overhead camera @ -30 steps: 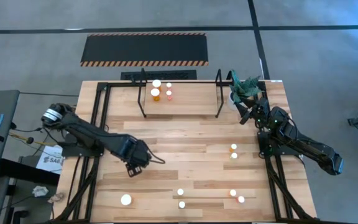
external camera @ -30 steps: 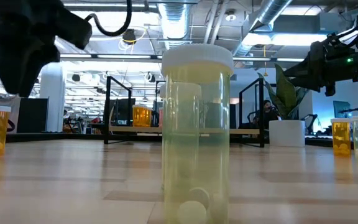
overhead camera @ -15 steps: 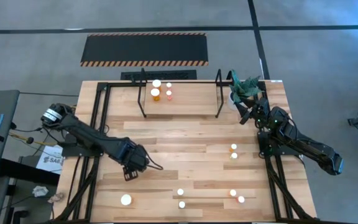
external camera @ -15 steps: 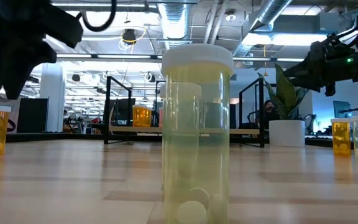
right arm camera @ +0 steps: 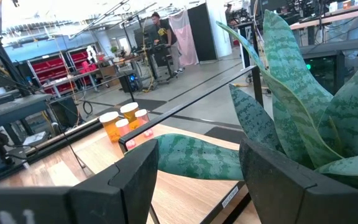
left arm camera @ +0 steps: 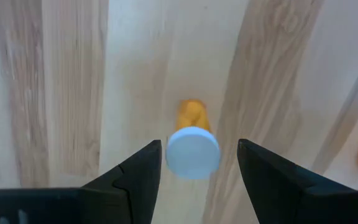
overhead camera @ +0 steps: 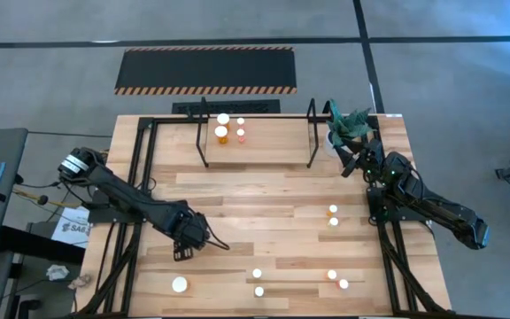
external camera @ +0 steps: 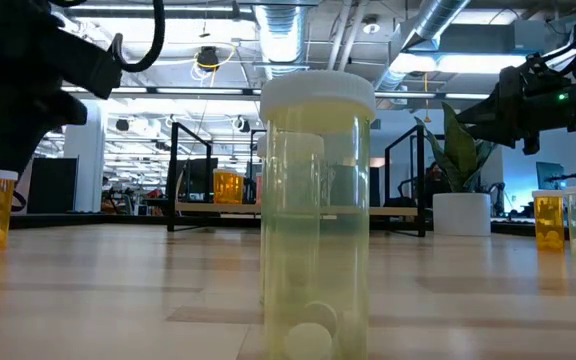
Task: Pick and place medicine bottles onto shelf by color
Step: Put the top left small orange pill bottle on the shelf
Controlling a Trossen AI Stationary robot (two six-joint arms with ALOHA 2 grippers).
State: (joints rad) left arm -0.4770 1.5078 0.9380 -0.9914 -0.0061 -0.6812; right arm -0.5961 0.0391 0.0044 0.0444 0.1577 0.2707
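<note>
Orange cylindrical bottle (left arm camera: 192, 140) with round white cap stands on wood-grain table (left arm camera: 55, 93) between spread left gripper (left arm camera: 199, 163) fingers; right gripper (right arm camera: 197, 163) spread beside plant (right arm camera: 291, 112).

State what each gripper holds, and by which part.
Nothing is held. The left gripper hangs open above an orange bottle, fingers clear of its cap. The right gripper is open by the plant.

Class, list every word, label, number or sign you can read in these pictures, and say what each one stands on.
"SA...": cut-off dark letters on a white sheet lying off the table's left edge, high view; the rest is hidden.
White sticker beside the plant, right wrist view: print too small to read.
Medicine bottles: no readable label.
</note>
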